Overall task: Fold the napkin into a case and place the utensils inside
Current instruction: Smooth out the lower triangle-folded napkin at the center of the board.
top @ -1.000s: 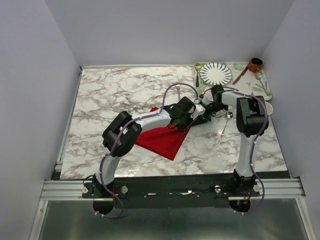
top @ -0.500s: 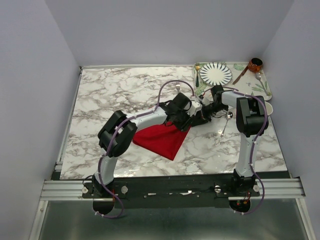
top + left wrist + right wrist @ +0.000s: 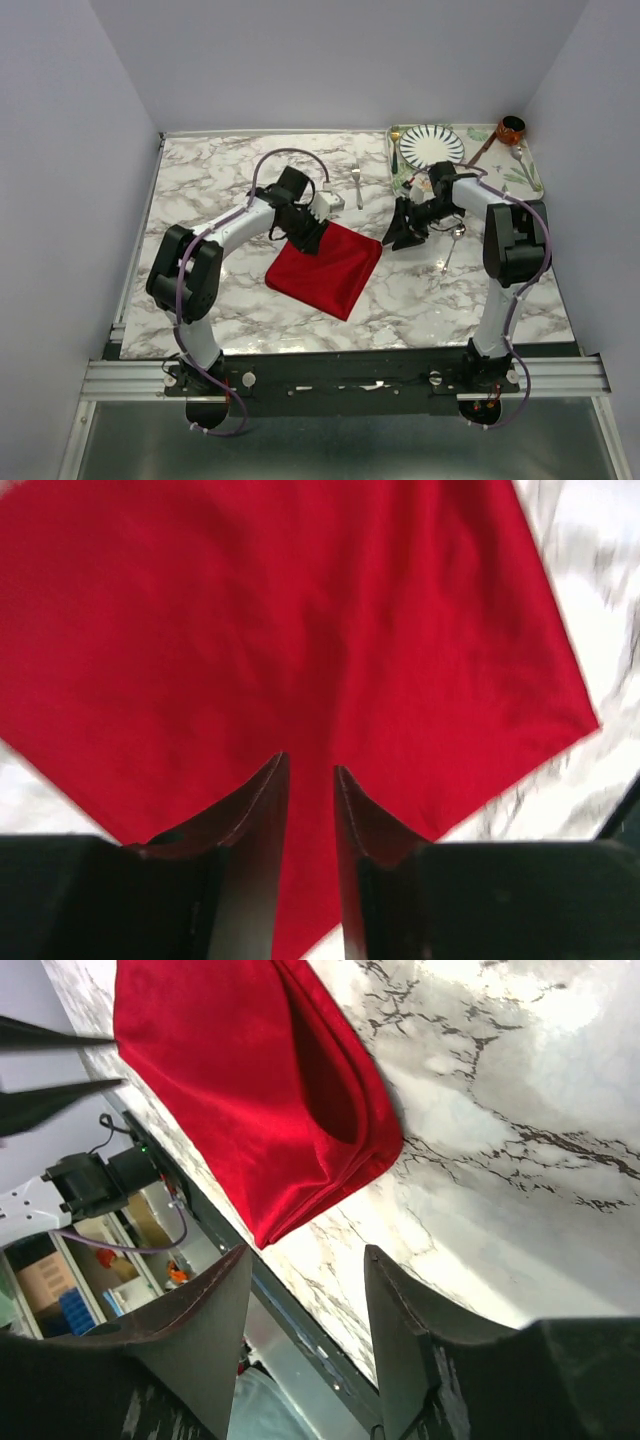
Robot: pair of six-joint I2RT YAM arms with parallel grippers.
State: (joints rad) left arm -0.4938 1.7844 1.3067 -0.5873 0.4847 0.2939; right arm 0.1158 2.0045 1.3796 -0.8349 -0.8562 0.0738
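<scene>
Since the napkin [image 3: 330, 270] lies doubled up mid-counter [image 3: 220, 190] in the top view, I'd say we're partway through folding, with no narrow case yet. Left tool [image 3: 308, 240] sits over its far-left corner and right tool [image 3: 397, 238] is just off the right corner. The fork [image 3: 356, 183] lies apart, further back. Left wrist: jaws only a crack apart above the cloth, nothing pinched. Right wrist: jaws wide and empty, folded edge gaping a bit between layers. Next up, probably grab an edge and fold it narrower, keeping the layers lined up.

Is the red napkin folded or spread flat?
Folded. The napkin shows doubled layers and a pocket-like opening along its edge in the right wrist view.
</scene>
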